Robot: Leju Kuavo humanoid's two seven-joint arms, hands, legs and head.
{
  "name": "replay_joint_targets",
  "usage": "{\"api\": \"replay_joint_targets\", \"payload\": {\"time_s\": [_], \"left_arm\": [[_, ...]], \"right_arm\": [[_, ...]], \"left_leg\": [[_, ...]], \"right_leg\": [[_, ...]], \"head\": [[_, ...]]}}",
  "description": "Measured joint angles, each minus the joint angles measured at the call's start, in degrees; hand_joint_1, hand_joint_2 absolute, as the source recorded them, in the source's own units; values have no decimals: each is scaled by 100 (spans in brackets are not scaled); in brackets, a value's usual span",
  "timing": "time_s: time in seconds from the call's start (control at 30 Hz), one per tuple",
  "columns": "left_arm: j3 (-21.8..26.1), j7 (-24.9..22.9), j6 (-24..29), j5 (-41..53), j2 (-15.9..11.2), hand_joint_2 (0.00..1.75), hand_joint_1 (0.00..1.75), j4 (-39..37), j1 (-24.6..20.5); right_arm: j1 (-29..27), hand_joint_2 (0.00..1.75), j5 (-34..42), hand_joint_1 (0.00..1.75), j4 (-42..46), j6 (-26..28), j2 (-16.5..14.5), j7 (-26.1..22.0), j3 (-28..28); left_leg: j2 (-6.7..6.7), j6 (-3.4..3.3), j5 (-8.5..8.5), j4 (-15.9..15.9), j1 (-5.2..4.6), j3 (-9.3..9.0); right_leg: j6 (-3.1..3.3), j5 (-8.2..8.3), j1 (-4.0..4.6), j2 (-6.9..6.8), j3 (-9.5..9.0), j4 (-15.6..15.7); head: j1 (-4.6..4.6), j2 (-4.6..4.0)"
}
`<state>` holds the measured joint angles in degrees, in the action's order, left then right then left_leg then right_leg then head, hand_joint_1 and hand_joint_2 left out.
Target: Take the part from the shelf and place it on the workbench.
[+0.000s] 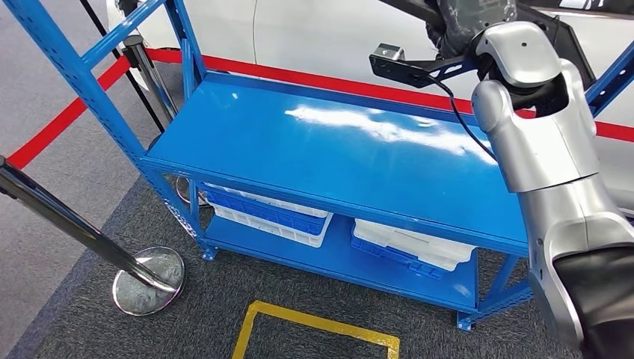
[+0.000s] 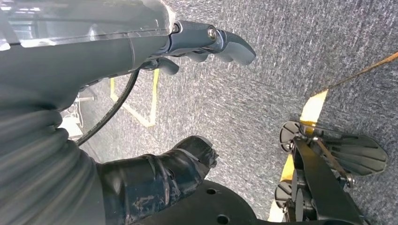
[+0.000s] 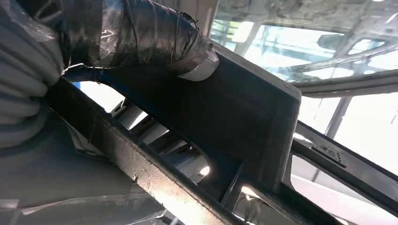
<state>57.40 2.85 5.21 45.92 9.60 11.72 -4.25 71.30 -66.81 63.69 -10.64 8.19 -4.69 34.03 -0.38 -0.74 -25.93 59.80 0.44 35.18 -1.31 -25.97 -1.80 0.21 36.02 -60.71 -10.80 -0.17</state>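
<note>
The right hand [image 3: 141, 42] grips a large black part [image 3: 244, 117], its tape-wrapped thumb pressed flat against one broad face while the rest of the hand sits behind it, a clamp that looks chosen to keep a wide, awkward panel from swinging. The part is matte dark plastic with a thick, slightly rough rim, open slots and ribbing on its inner side, more frame than solid slab, so it is probably light but unwieldy. From the head camera the silver right arm [image 1: 546, 149] is raised high at the far right, its hand at the top edge [image 1: 467, 19] with the dark part above it, held well over the blue shelf [image 1: 336, 149], whose glossy painted metal top reflects the lights. Lower down, white and blue plastic trays [image 1: 269, 213] lie stacked on the bottom level. The left hand [image 2: 206, 42] hangs over grey carpet with its grey fingers slightly curled and apart, holding nothing, likely kept low to stay out of the way. A chrome stanchion [image 1: 146, 280] and red barrier tape [image 1: 67, 120] border the area, and yellow floor tape [image 1: 314, 329] marks a standing spot.
</note>
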Motion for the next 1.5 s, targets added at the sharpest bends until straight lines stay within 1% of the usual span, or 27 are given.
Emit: {"api": "replay_joint_targets", "payload": {"time_s": [0.1,0.23,0.47,0.87,0.93,1.03,1.1,1.5], "left_arm": [[23,54,13,12,0,175,0,0,-2],[68,79,21,56,0,175,0,0,-2],[137,54,19,133,0,175,0,0,-1],[144,56,8,226,0,175,0,0,-2],[148,52,6,229,0,175,0,0,-2],[171,51,-10,257,0,175,0,0,-3],[187,51,-16,268,0,175,0,0,-3],[276,51,-15,270,0,175,0,0,-4]], "right_arm": [[-157,175,41,175,97,44,68,-105,35],[-234,175,83,175,281,50,155,-116,192],[-149,175,-178,175,557,43,300,-167,528],[9,175,-361,175,655,45,441,-263,790],[14,175,-211,175,669,-11,451,-317,805],[38,175,410,175,672,-223,475,-530,817],[54,175,660,175,671,-266,500,-565,830],[115,175,734,175,671,-263,561,-486,835]], "left_leg": [[-1,0,0,0,0,1],[-1,0,0,0,-1,2],[-1,0,0,-1,0,1],[-1,0,0,1,0,1],[-1,0,0,0,0,1],[-1,0,0,0,0,1],[-1,0,0,0,0,1],[-1,0,0,1,-1,1]], "right_leg": [[0,0,-1,-1,-1,0],[0,0,-1,0,1,0],[0,0,0,-1,1,0],[0,0,-1,-1,-1,0],[0,0,-1,-1,0,0],[0,0,-1,0,0,0],[0,0,0,-1,0,0],[-1,1,-2,-1,-2,0]], "head": [[0,0],[0,0],[0,0],[0,0],[0,0],[0,0],[0,0],[0,0]]}}
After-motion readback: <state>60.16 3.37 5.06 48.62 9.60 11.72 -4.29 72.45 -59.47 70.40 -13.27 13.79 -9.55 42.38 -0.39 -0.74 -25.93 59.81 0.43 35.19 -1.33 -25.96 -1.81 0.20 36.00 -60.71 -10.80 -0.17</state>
